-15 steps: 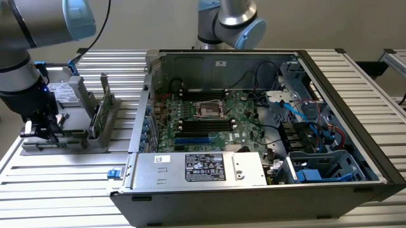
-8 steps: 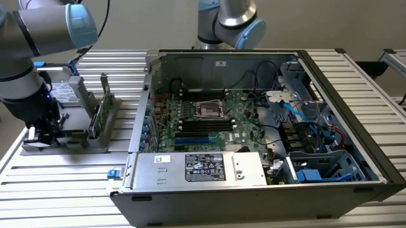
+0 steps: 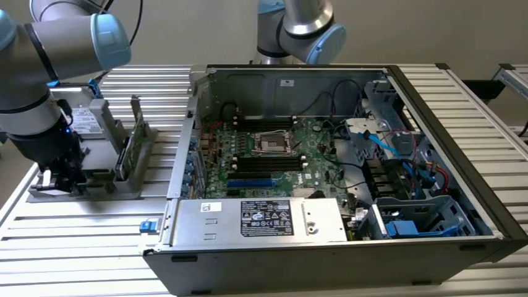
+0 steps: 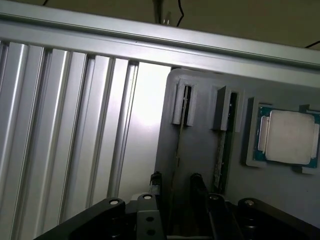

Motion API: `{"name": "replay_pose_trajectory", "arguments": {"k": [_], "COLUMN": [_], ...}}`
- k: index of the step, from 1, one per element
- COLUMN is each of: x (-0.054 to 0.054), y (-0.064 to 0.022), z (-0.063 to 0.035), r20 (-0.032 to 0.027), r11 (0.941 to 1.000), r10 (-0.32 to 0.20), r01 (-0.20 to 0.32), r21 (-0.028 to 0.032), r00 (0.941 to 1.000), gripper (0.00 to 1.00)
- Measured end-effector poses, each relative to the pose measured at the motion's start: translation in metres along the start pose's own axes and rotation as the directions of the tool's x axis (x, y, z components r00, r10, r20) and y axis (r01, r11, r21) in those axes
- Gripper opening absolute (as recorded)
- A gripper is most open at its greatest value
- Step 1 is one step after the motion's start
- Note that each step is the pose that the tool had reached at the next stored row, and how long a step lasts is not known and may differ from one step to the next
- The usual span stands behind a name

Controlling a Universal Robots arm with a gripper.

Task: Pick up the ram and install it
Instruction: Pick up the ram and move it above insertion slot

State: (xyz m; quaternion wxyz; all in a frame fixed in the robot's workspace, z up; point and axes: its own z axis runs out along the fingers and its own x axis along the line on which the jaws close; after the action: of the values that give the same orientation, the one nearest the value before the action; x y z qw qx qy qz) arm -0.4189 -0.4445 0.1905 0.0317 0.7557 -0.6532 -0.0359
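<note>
Ribbed table (image 3: 83,247), gripper (image 4: 176,186) apparently straddling ram (image 4: 180,135)

My arm (image 3: 58,37): silver-grey tubular links, pale blue joint caps, black cable (image 3: 138,18) at 12 o'clock. I note the gripper (image 4: 175,177) housing is matte black, with round screw heads (image 4: 114,202) and two black fingers (image 4: 156,180).
</note>
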Motion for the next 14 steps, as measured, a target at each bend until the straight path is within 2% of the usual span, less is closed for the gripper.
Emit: {"name": "replay_pose_trajectory", "arguments": {"k": [6, 7, 8, 9, 11, 14], "x": [0.0, 0.0, 0.0, 0.0, 0.0, 0.0], "y": [0.0, 0.0, -0.0001, -0.0001, -0.0001, -0.0001], "z": [0.0002, 0.0002, 0.0003, 0.0004, 0.0006, 0.0007], "r20": [-0.0001, -0.0001, 0.0, -0.0001, 0.0, -0.0001], "r11": [1.0, 1.0, 1.0, 1.0, 1.0, 1.0], "r10": [0.0, 0.0, 0.0, 0.0, 0.0, 0.0], "r01": [0.0, 0.0, 0.0, 0.0, 0.0, 0.0], "r21": [0.0, 0.0, 0.0, 0.0, 0.0, 0.0], "r00": [1.0, 1.0, 1.0, 1.0, 1.0, 1.0], "gripper": [0.37, 0.35, 0.28, 0.28, 0.16, 0.14]}}
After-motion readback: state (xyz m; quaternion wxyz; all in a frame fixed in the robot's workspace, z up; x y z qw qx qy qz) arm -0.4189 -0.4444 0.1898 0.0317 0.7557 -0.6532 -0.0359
